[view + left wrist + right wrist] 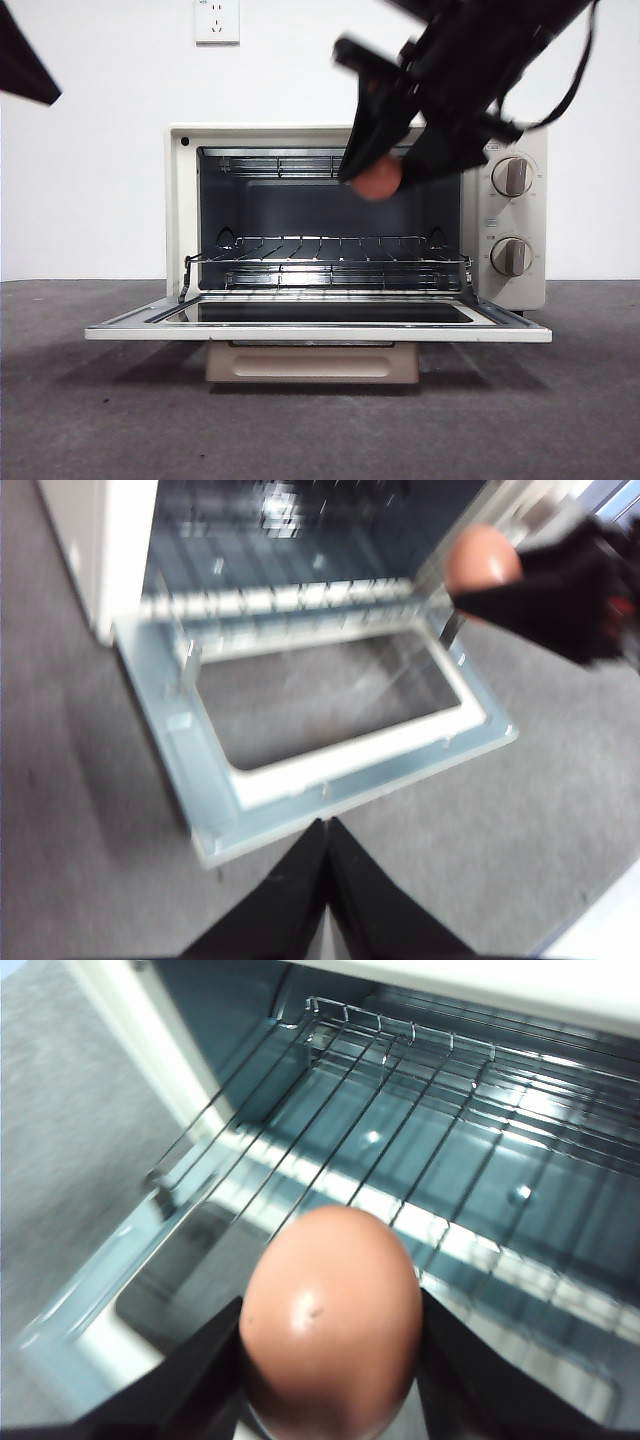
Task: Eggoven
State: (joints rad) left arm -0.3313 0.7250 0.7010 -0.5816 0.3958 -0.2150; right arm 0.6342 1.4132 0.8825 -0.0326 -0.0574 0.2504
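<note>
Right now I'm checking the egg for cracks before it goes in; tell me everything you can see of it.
The egg is reddish-brown, smooth and slightly glossy, with a tiny dark speck; no crack shows. The right gripper pinches it on both sides, holding it in the air before the oven opening, above the wire rack and the lowered door, touching neither.

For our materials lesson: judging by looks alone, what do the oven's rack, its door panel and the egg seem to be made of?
Rack: thin bare metal wire, probably steel; it glints.
Door panel: dark glass, glossy and see-through, in a cream frame, painted metal or plastic.
Egg, in the right gripper: smooth reddish-brown shell with a soft sheen; real or imitation can't be told.
</note>
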